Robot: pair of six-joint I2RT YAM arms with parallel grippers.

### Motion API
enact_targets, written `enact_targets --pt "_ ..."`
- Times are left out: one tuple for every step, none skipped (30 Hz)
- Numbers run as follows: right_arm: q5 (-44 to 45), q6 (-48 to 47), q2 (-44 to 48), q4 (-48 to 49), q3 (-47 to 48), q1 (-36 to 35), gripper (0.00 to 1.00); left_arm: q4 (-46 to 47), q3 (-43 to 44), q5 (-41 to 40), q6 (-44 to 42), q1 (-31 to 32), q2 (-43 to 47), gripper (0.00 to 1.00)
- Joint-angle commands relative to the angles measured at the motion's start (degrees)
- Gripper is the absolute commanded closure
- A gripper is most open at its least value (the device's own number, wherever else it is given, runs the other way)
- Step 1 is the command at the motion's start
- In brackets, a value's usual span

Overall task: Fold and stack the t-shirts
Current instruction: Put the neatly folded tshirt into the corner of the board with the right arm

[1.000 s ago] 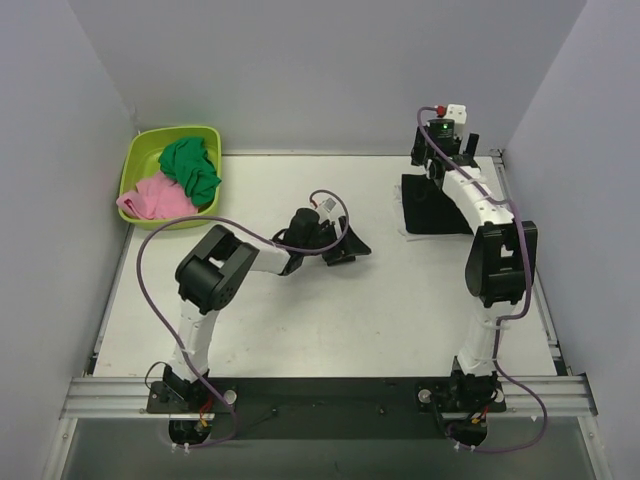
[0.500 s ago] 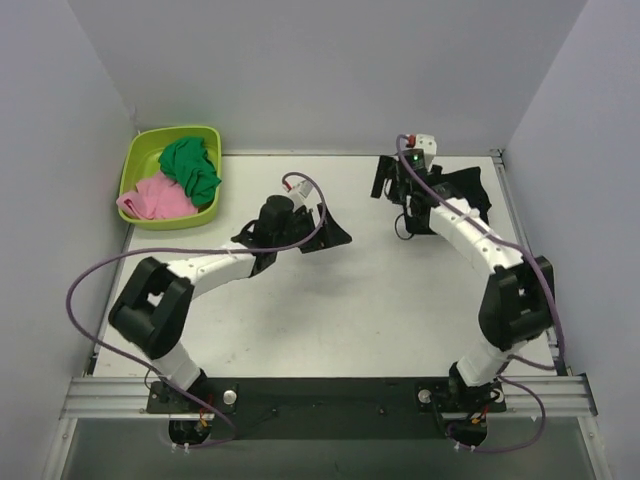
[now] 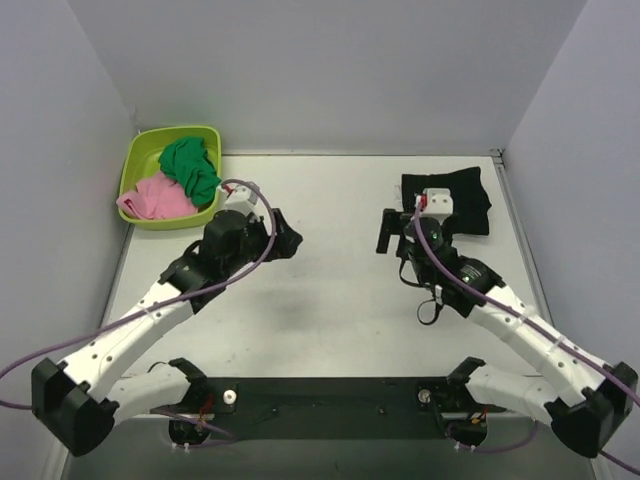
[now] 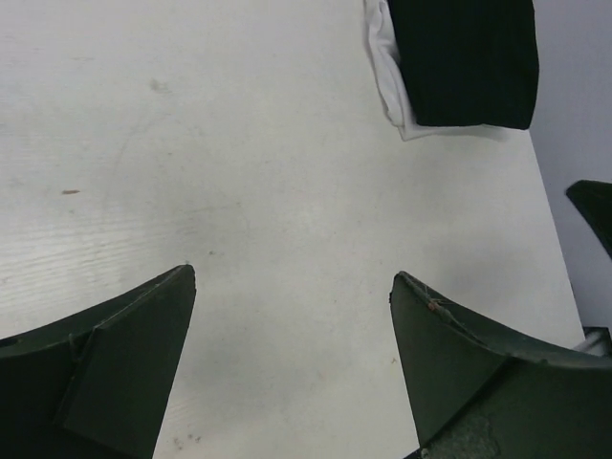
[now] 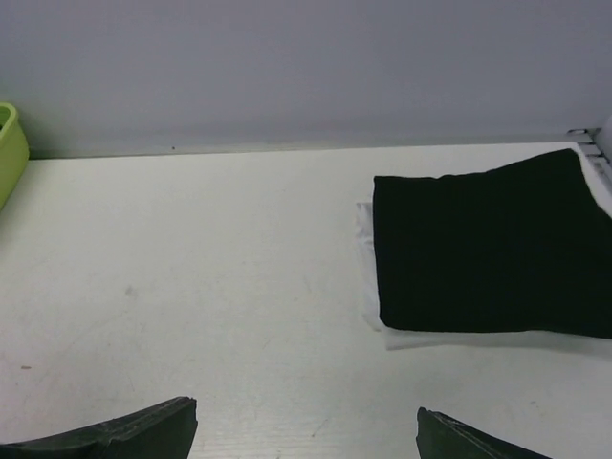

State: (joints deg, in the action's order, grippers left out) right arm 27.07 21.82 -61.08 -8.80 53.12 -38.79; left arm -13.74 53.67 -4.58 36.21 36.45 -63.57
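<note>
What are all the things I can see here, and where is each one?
black t-shirt: one, black, folded, far right of the table, lying on the white one
white t-shirt: one, white, under the black one, only its edges showing
tub: one, lime green, far left corner
green cloth: one, green, bunched in the tub
pink cloth: one, pink, in the tub beside the green one
table: one, white
left gripper: one, black, open and empty, over bare table
right gripper: one, black, open and empty, facing the stacked shirts
</note>
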Motion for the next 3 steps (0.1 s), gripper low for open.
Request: enact_targets --pt "7.02 -2.66 9.21 -1.22 -2.58 -1.99 0.0 -9.35 -0.85 -8.16 -3.68 -0.5 6.61 0.07" --pt "8.68 -2.84 10.79 -1.57 -2.59 -2.43 0.0 -10.68 -0.59 -9.21 -3.69 -0.5 7.66 0.07" --pt "9.92 -3.01 11.59 -1.57 -2.67 -3.22 0.0 -10.78 -0.84 -9.74 -4.47 -0.41 8.46 0.07"
